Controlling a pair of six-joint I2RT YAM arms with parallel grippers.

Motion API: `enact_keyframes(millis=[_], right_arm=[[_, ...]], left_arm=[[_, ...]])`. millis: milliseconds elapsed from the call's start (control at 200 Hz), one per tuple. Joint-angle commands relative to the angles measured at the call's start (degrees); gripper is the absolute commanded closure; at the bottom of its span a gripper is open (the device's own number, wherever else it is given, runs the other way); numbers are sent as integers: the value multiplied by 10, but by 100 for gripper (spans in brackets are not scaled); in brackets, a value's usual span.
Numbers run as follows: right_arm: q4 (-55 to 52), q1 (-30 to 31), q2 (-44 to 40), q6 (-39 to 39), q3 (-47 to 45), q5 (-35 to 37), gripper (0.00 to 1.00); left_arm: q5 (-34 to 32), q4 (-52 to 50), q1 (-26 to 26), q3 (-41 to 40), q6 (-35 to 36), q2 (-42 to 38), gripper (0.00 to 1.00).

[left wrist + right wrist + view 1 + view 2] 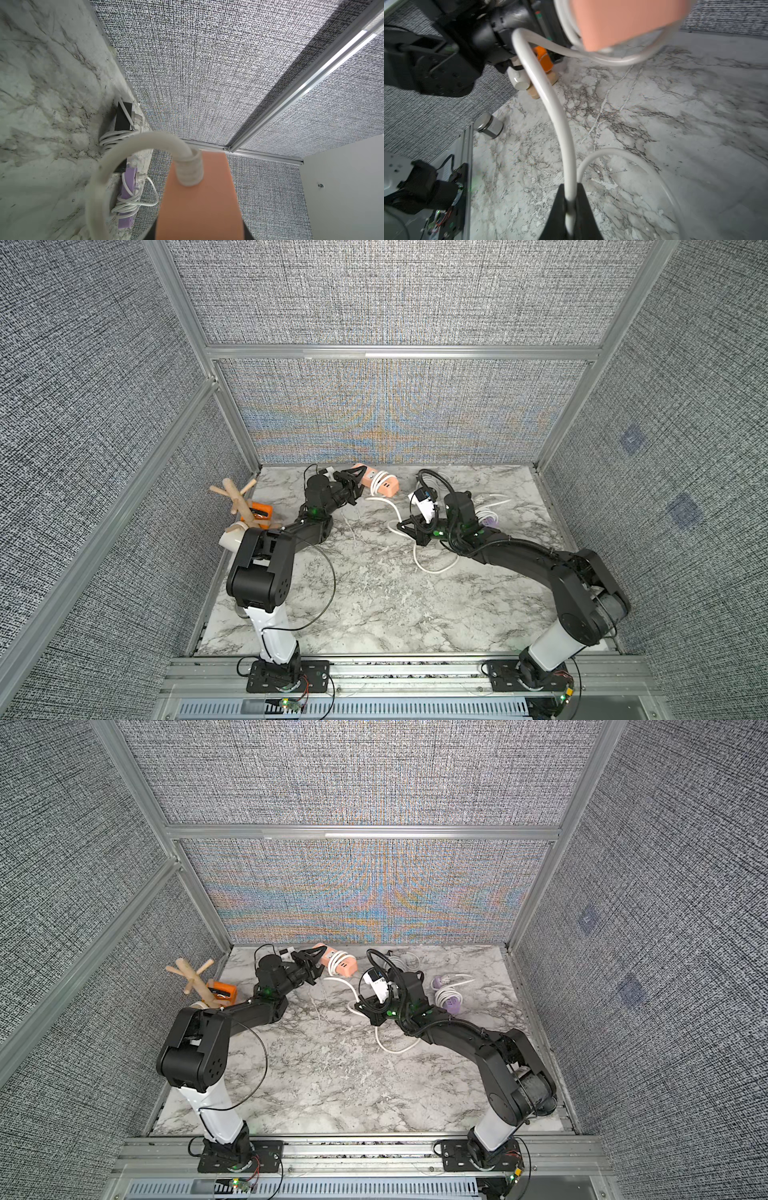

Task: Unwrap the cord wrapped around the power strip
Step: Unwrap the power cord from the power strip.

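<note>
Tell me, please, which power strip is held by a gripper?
The peach-orange power strip, clamped in the left gripper; the purple strip and the black strip lie on the table.

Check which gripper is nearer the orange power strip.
Left. The left gripper grips one end of the orange power strip. The right gripper is apart from it, pinching the white cord that trails off it.

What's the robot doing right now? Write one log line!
left gripper: shut on power strip | right gripper: shut on cord | cord: some loops around power strip
</note>
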Motion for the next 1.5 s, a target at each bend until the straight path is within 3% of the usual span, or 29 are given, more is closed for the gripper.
enact_keyframes(millis=[0,200,555,736,891,1191,1496], right_arm=[[5,-1,27,23,17,93,100],[-55,-32,97,42,73,84,100],[-72,-108,118,45,119,81,100],[-105,-123,62,16,134,75,100],[-139,-122,5,-13,139,36,100],[-228,-66,-68,-86,74,5,100],[-193,-64,-60,-13,-60,52,100]], left_arm=[[30,33,1,-6,-3,-16,99],[61,57,12,-42,-20,-32,99],[99,74,46,-133,-2,-50,99],[95,-48,60,-137,109,-58,100],[51,-176,60,-103,218,-50,100],[26,-128,59,-33,169,40,99],[38,-142,98,-4,162,15,99]])
